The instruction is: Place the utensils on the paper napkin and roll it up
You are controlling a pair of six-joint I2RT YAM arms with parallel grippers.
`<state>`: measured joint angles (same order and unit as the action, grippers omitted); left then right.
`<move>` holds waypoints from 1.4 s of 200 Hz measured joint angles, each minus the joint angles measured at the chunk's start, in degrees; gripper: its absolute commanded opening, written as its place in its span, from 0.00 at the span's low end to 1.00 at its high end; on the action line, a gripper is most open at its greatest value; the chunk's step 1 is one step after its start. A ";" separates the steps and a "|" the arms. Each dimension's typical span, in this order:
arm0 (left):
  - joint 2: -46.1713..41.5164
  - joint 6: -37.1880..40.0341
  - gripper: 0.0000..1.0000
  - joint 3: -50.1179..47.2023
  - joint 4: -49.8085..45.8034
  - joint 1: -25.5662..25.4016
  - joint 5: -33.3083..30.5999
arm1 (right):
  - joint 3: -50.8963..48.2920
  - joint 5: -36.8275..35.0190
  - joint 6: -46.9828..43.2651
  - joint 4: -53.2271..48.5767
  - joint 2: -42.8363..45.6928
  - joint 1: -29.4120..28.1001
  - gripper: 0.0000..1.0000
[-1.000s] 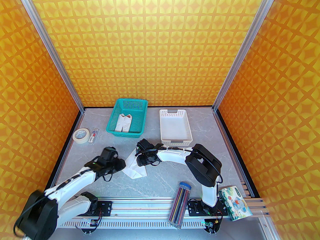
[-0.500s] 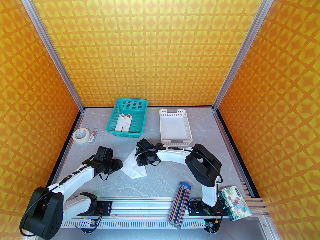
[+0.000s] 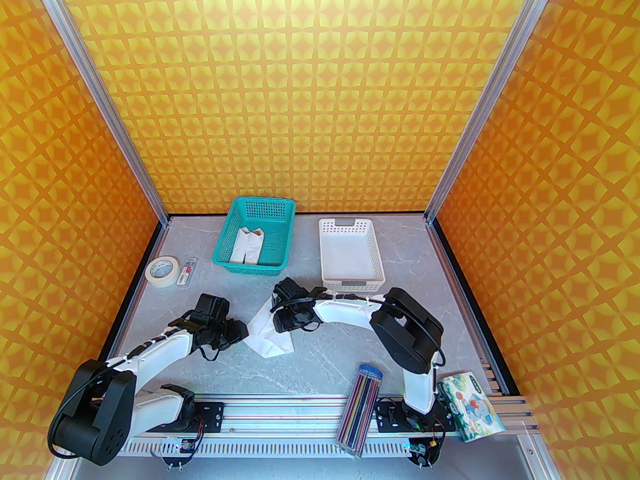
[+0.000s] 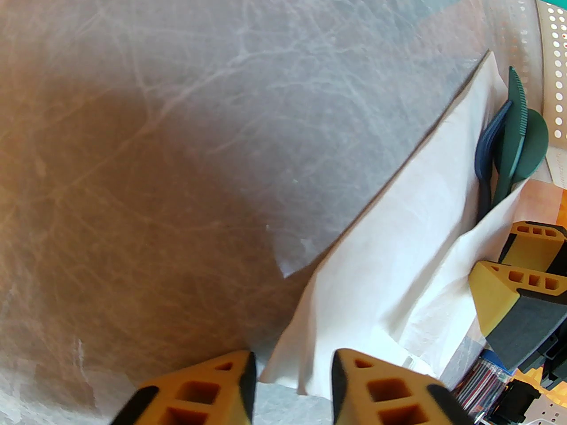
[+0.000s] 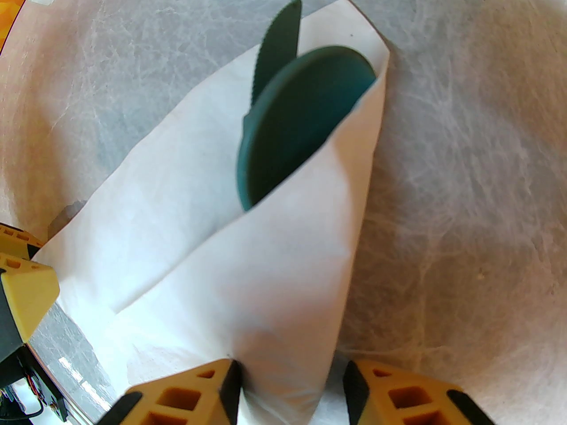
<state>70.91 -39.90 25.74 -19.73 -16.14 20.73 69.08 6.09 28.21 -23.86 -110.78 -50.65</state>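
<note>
Although the utensils [image 5: 301, 117] are already half wrapped in the paper napkin [image 3: 266, 338], low centre of the top view, its rolling is judged unfinished. The left end effector [image 4: 292, 388] is held apart around a napkin corner; whether the right end effector [image 5: 292, 388], straddling the folded end, is clamped cannot be told

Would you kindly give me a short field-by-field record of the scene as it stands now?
napkin: folded over the utensils, not yet fully rolled
utensils: tops poking out of the fold
left fingers: open, astride a napkin corner
right fingers: either side of the folded end; grip unclear
teal basket: far left, holds white bundles
white basket: far, right of the teal one
tape: left of the teal basket
pencils: near edge, right side
</note>
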 measured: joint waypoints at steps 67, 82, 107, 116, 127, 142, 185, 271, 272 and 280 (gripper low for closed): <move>-3.61 -0.09 0.00 -0.26 1.09 -0.02 0.44 | 0.42 0.15 0.00 -0.55 -0.22 0.00 0.45; -6.14 -0.15 0.00 -0.24 1.07 -0.02 1.18 | 0.42 0.20 0.00 -0.55 -0.22 0.00 0.45; -9.44 -1.49 0.00 -0.24 1.51 -0.50 3.21 | 0.46 0.33 0.00 -0.57 -0.24 0.00 0.45; -9.60 -2.10 0.00 -0.22 1.84 -0.90 3.87 | 0.52 0.37 0.00 -0.66 -0.28 0.00 0.45; -9.60 -2.99 0.00 -0.20 2.19 -1.73 4.48 | 0.68 0.37 0.00 -0.81 -0.33 0.00 0.45; -9.57 -4.00 0.01 0.11 2.23 -2.91 5.09 | 0.74 0.39 0.00 -0.92 -0.39 0.00 0.45; -9.51 -6.88 0.01 0.85 2.43 -3.69 5.46 | 1.05 0.39 0.00 -1.25 -0.55 0.00 0.45; 0.90 -10.71 0.00 3.98 7.63 -10.62 5.64 | 1.11 0.50 0.00 -1.29 -0.61 0.00 0.45; 1.01 -10.69 0.00 3.98 7.69 -10.67 5.64 | 1.11 0.50 0.00 -1.29 -0.61 0.00 0.45; 2.27 -11.17 0.00 4.11 8.74 -11.02 5.62 | 1.11 0.55 0.00 -1.29 -0.61 0.00 0.45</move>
<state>73.19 -51.07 29.85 -10.98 -27.16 26.35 70.19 6.63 28.21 -25.15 -111.39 -50.65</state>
